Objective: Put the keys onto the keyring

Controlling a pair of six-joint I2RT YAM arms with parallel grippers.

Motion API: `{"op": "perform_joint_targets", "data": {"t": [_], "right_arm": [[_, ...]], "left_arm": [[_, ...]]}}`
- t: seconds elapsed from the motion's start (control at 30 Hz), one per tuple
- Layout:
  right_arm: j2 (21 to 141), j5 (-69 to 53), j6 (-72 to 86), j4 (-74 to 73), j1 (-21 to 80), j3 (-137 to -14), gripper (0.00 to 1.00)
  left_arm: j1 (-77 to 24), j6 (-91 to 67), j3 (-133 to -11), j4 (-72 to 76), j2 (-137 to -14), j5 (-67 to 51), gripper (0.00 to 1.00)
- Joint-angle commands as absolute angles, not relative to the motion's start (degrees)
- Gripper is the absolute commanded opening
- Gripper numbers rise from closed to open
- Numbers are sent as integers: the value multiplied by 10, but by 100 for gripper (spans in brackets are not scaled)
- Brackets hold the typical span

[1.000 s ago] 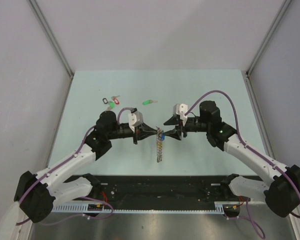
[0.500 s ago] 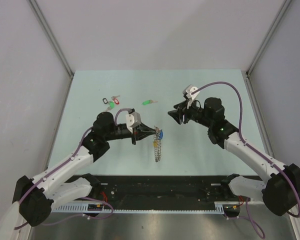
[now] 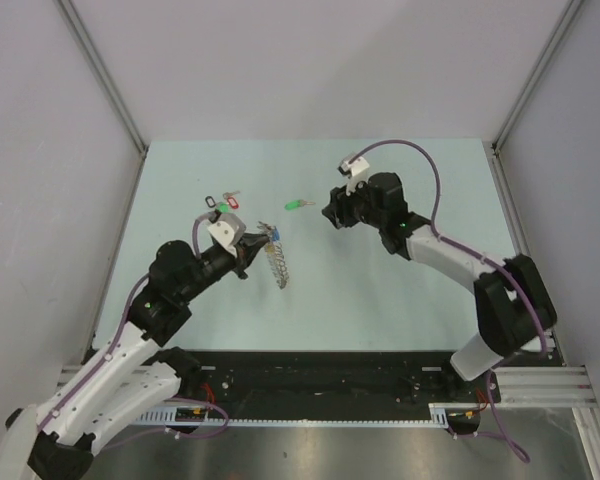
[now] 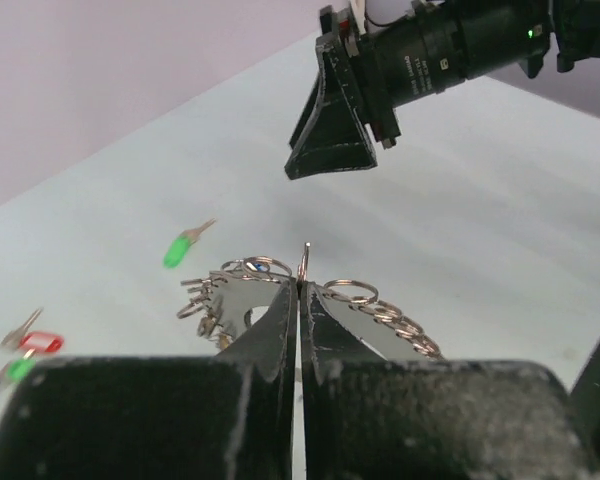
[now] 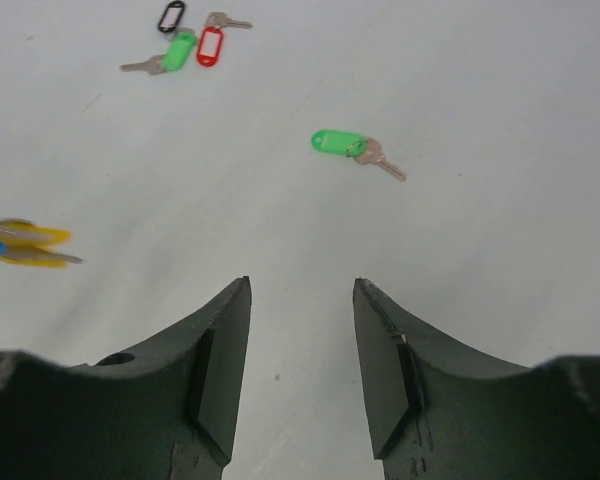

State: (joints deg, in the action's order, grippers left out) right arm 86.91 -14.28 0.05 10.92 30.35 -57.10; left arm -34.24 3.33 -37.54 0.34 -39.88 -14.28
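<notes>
Status check, task roughly a third done by my reading. The left gripper is clamped tight on the wire of the keyring and holds it over the left-centre of the table; the wrist view shows the fingers pressed together on one thin strand, with the coils fanning out to either side. The blue-tagged key sits right at the upper end of the keyring. I judge that it is threaded on, though I cannot see the actual loop through its hole. The green-tagged key lies loose on the table, apart from the keyring and just beside the right gripper. That gripper carries nothing, and its jaws are spread at a medium width with the key ahead of them in its wrist view. What is left: pick up the green-tagged key near the right gripper and the three keys at the far left, and work them onto the keyring. Counts: one keyring; six keys for the task, one blue-tagged and one yellow-tagged at the keyring, one green-tagged near the right gripper, and three loose ones with black, red and green tags, lying close together at the far left; two grippers. In the right wrist view the yellow-tagged key shows beside the blue tag.
</notes>
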Motion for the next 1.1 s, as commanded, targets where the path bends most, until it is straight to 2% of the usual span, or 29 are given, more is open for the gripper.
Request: {"op": "perform_joint_targets", "data": {"t": [0.0,0.27,0.47,0.73,1.07], "right_arm": [[966,-89,46,94,305,-662,50],[1191,23,133,2,330,-879,46],[1316,90,163,-126,350,-1068,41],[1375,127,214,-142,360,-1118,34],[1364,163,212,-122,382,-1116,34]], "left_arm": [[-316,16,-395,-55,-362,-52,0],[-294,12,-345,-114,-267,-8,0],[-293,7,-325,-130,-204,14,0],[-293,5,-319,-126,-178,12,0],[-294,4,-312,-119,-157,9,0]]}}
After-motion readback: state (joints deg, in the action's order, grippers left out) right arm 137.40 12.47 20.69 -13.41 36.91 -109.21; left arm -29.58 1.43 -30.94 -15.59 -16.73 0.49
